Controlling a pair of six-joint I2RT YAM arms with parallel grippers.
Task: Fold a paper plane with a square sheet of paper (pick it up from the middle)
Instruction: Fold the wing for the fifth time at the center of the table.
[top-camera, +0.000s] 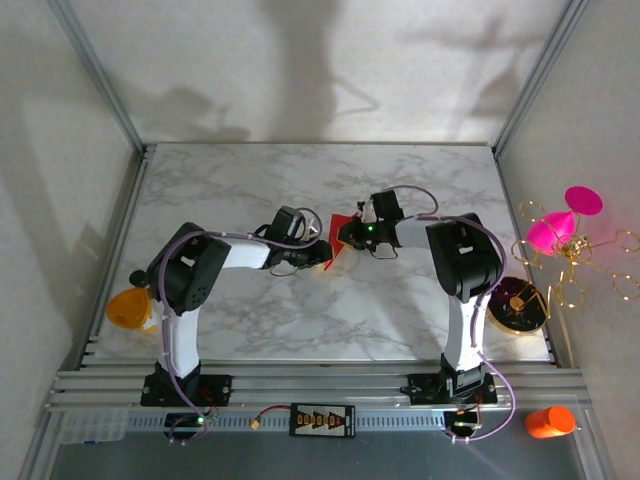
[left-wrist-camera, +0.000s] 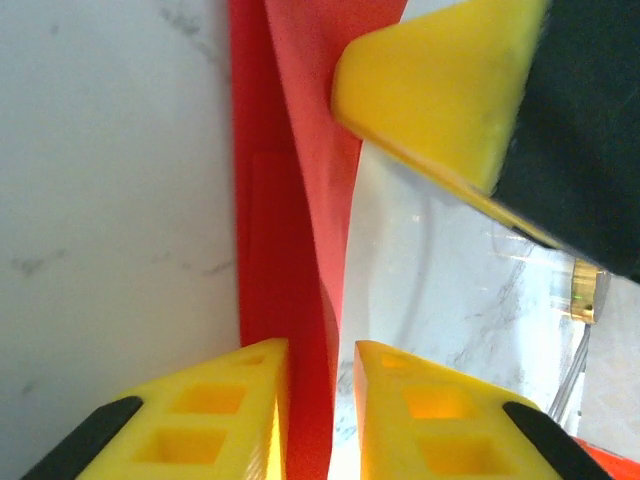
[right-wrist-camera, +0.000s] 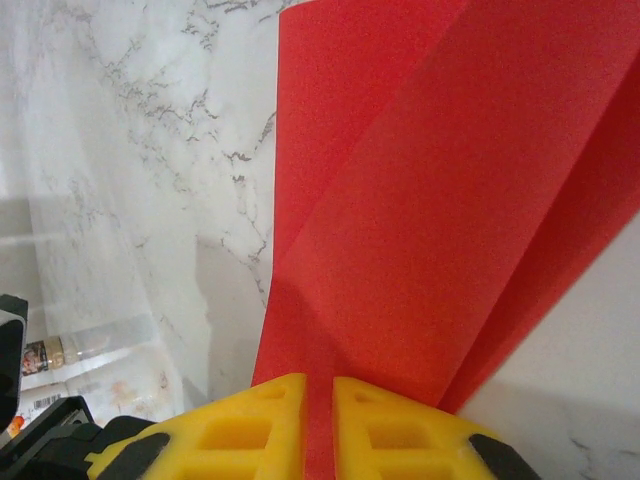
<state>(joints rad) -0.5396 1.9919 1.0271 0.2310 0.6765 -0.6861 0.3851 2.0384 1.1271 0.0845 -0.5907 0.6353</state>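
Two grippers meet over the middle of the marble table (top-camera: 300, 310), where the square sheet of paper (right-wrist-camera: 420, 200) is held aloft, partly folded. The right gripper (right-wrist-camera: 320, 385) is clenched on the red edge. The left gripper (left-wrist-camera: 320, 345) has its pads slightly parted, the paper running between them with a sliver of light at one side, so it looks released. Risk: hanging from one pinch, the thin sheet may sag or twist and the crease wander; a sideways pull could tear it; the fingers stand close enough to collide. A small bottle (right-wrist-camera: 50, 352) near the table's edge bears a label, too blurred to read.
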